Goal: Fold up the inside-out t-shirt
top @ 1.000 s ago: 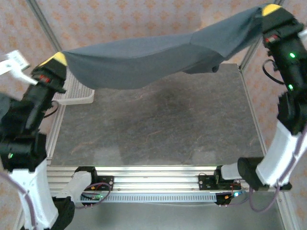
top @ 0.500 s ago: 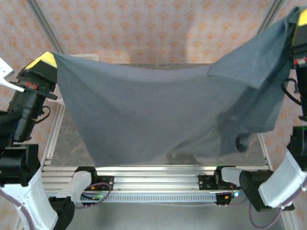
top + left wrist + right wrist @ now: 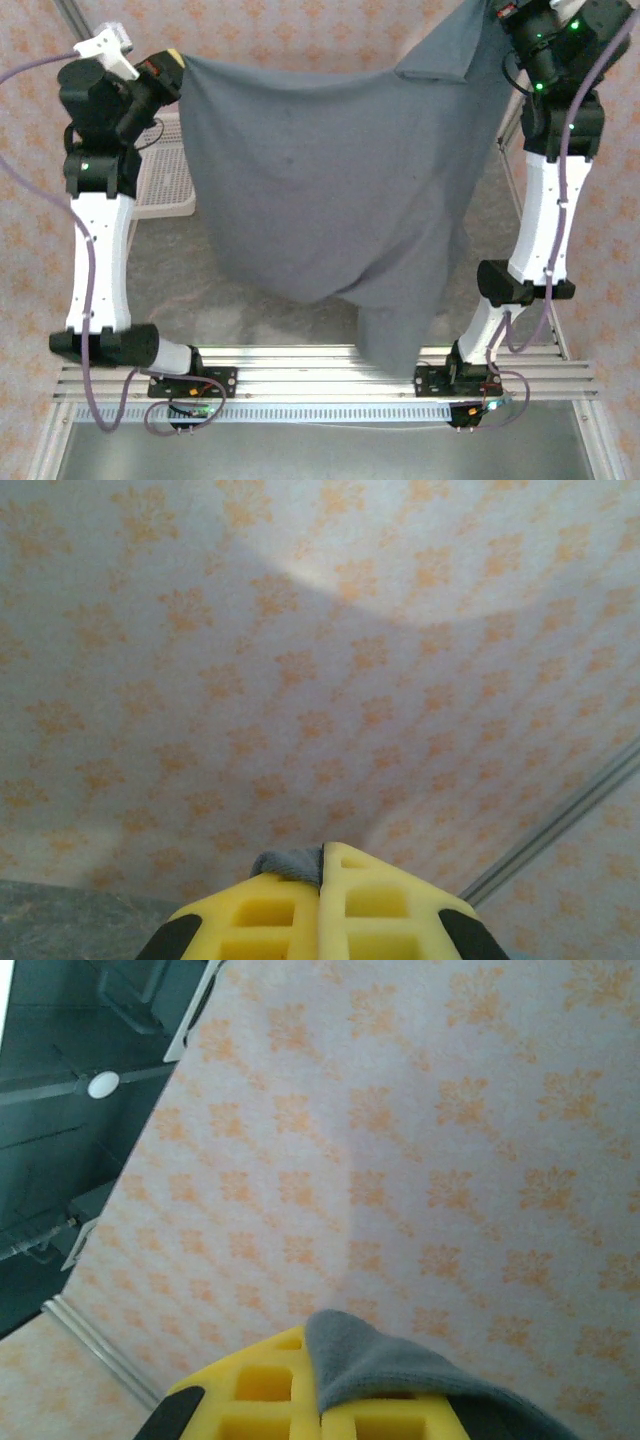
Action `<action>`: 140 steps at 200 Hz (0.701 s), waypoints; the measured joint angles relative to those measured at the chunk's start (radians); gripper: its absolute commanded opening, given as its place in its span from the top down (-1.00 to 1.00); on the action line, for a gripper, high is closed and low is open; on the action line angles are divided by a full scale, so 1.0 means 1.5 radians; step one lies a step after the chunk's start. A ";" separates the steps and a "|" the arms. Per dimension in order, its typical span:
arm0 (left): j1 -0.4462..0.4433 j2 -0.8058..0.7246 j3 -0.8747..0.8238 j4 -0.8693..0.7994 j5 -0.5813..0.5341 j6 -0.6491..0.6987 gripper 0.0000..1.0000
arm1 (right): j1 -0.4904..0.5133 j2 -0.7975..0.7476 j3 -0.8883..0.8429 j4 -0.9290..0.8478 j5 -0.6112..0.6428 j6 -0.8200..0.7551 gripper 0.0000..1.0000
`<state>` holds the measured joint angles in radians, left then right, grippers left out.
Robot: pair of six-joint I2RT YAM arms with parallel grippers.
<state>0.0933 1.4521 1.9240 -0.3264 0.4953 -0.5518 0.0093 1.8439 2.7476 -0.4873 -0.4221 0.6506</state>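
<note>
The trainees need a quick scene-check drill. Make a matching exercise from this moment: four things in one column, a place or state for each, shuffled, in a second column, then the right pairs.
1. t-shirt
2. left pincer
3. right pincer
4. white mesh basket

A. shut, grey cloth draped over one side of it
B. resting at the left edge of the table
C. hanging spread in the air between the two pincers
D. shut, a small tuft of grey cloth poking out at its tips

Pairs: 1-C, 2-D, 3-A, 4-B

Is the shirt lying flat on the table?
No, the shirt hangs spread like a curtain, held up at its top corners.
</note>
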 measured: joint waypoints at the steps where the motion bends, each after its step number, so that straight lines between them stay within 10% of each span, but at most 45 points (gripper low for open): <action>1: 0.000 0.003 0.003 0.001 0.000 0.000 1.00 | 0.000 0.002 0.000 0.004 0.001 0.000 1.00; 51: 0.000 0.038 0.140 0.012 0.017 0.001 1.00 | 0.000 -0.003 0.019 0.086 0.018 -0.001 1.00; 85: -0.002 -0.089 -0.037 0.108 0.033 0.002 1.00 | 0.000 -0.064 -0.024 0.057 -0.012 -0.001 1.00; 140: -0.072 -0.132 -0.561 0.292 0.023 0.006 1.00 | 0.004 -0.281 -0.757 0.166 -0.151 0.002 1.00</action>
<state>-0.0154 1.2537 1.0832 0.1120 0.5304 -0.5423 0.0151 1.4223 1.6123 -0.2386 -0.6483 0.6529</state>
